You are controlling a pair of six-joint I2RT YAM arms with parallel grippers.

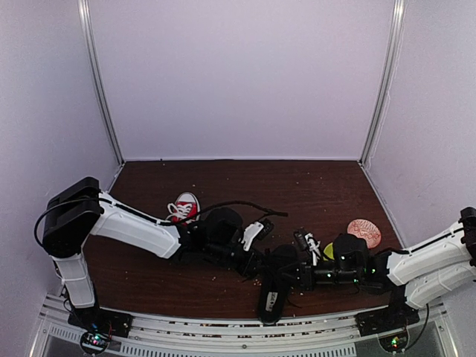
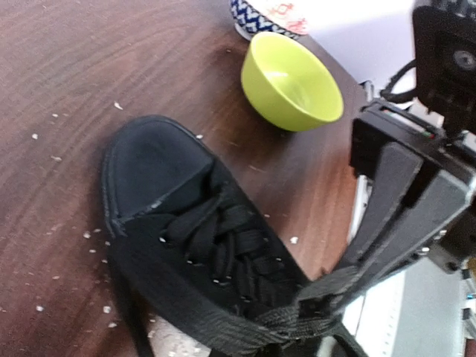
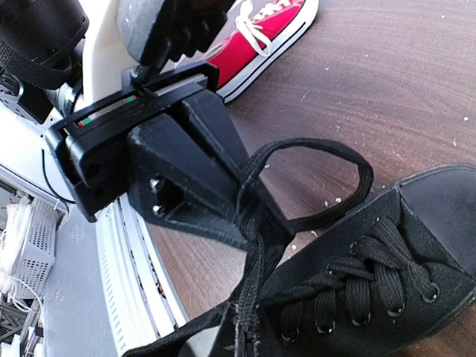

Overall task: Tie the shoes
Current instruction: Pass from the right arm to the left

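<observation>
Two claws, both clamped: right gripper pinches the black lace loop (image 3: pixel 327 149), left gripper grips a flat black lace strand (image 2: pixel 297 316) at the collar of the black canvas shoe (image 1: pixel 271 290), which lies front-centre between the arms. Best to pull apart evenly and low so the shoe doesn't drag. Red canvas sneaker (image 1: pixel 184 207) sits behind the left arm.

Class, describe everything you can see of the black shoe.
The black shoe sits upright on the brown table, near its front edge. It looks like canvas, with a plain toe panel and flat black laces crossed up its front. The right end effector pinches a lace loop; the left end effector pinches another strand.
</observation>
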